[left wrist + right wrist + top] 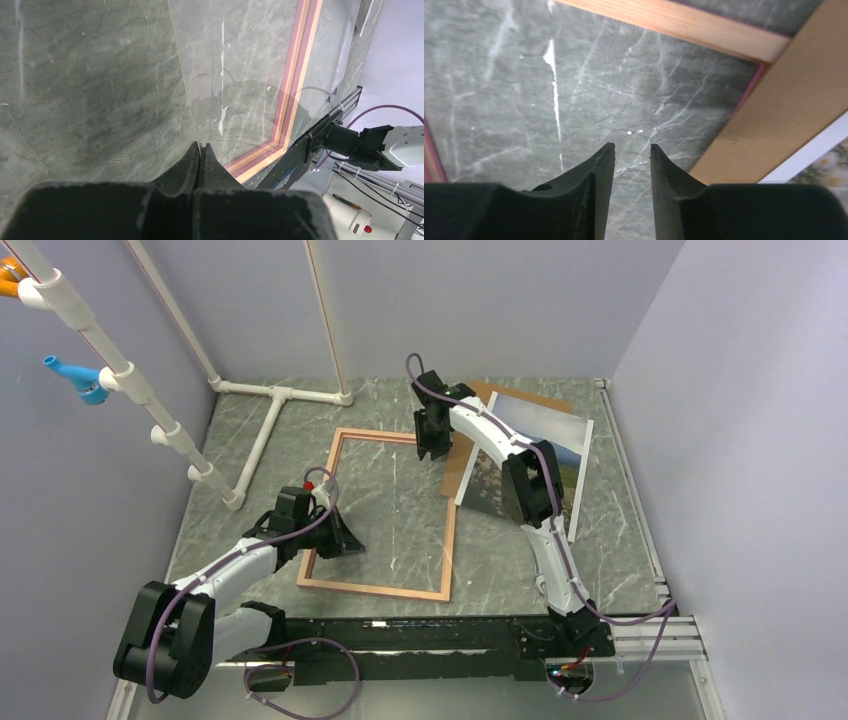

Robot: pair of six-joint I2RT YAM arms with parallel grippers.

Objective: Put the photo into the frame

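The frame lies flat on the marble table, mid-table; its pinkish wood edges also show in the left wrist view and the right wrist view. My left gripper is at the frame's left edge, its jaws shut. My right gripper hovers over the frame's far right corner, open with a narrow gap and empty. The photo lies picture side up at the right, partly under my right arm, on the brown backing board. Its white border shows in the right wrist view.
A white pipe stand lies at the back left, with a slanted pipe rail along the left wall. An aluminium rail runs along the table's right edge. Walls close in the back and both sides.
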